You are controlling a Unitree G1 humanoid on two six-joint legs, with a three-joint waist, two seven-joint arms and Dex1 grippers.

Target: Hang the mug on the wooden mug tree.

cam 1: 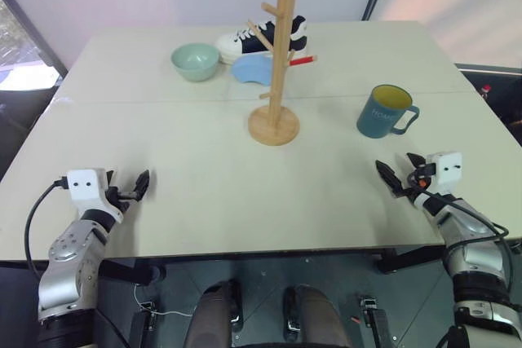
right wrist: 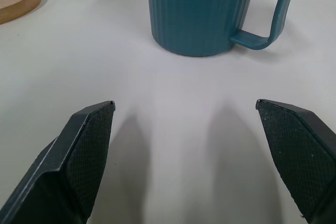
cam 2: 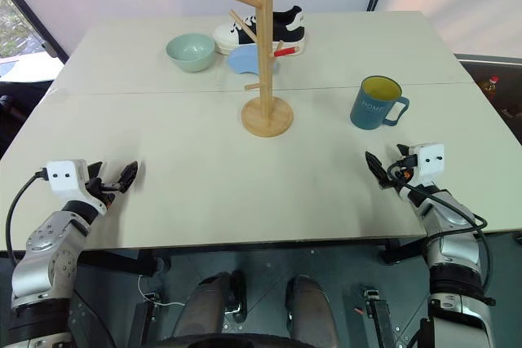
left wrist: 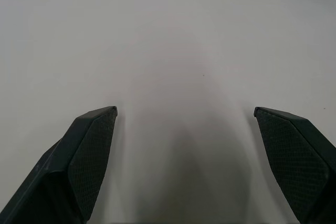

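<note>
pale lettering "HOME" on the mug (cam 1: 384, 112)

A pale table (cam 1: 204, 177) with a seam across it carries everything. The wooden mug tree (cam 1: 276, 79) stands upright near its middle; the mug (cam 1: 383, 111) sits upright to the tree's right, well apart from it. Behind the tree lie a green bowl (cam 1: 195, 62) to its left, a blue dish (cam 1: 251, 69), a red pen (cam 1: 303, 60) and a sneaker (cam 1: 259, 37).

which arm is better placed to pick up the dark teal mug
Right. The dark teal ceramic mug stands upright just ahead of the open right gripper, handle toward that side. The left gripper is across the table, beyond the light-wood mug tree.
</note>
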